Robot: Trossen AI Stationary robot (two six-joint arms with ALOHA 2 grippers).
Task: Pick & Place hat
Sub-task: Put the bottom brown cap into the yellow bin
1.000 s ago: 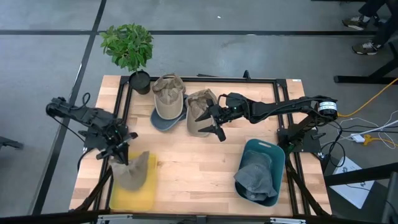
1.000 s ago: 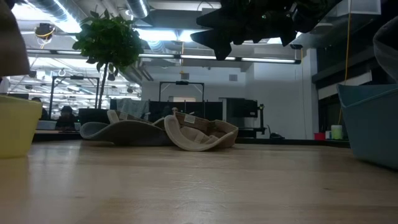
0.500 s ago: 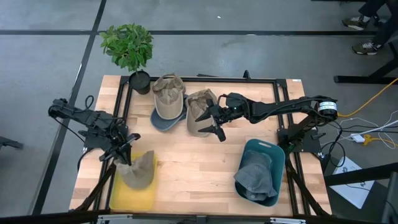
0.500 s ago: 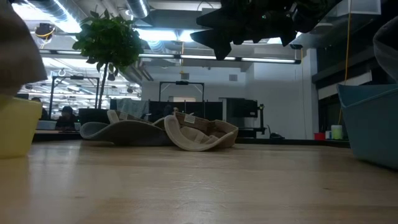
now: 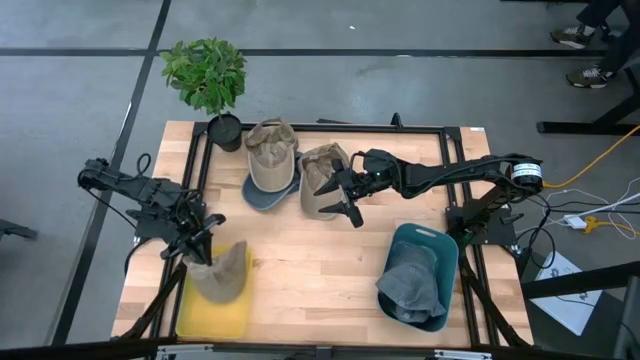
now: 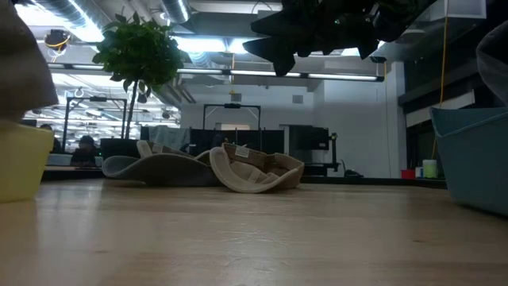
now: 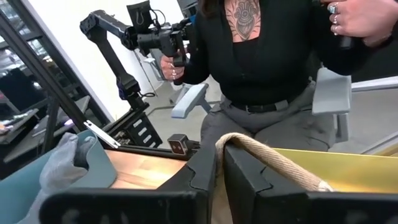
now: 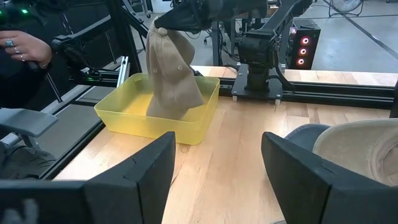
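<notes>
L gripper [image 5: 200, 252] at 8 o'clock pinches tan hat [image 5: 222, 272] over yellow bin [image 5: 214, 308], ready to drop; R gripper [image 5: 341, 196] waits agape, empty.

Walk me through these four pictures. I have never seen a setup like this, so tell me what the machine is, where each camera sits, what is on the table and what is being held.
This is a robot with two dark arms working at a wooden table. One picture looks straight down from above, one looks level across the tabletop, and one camera rides on each arm's wrist.

The left gripper pinches a tan hat by its edge, dangling it into a yellow bin at the table's front left. The right gripper, fingers spread and holding nothing, hovers over a beige cap near the middle back. Beside that lies another tan cap on top of a blue hat, next to a potted plant. At the front right, a teal bin holds a grey hat.

The left wrist view also shows a person seated beyond the table.
</notes>
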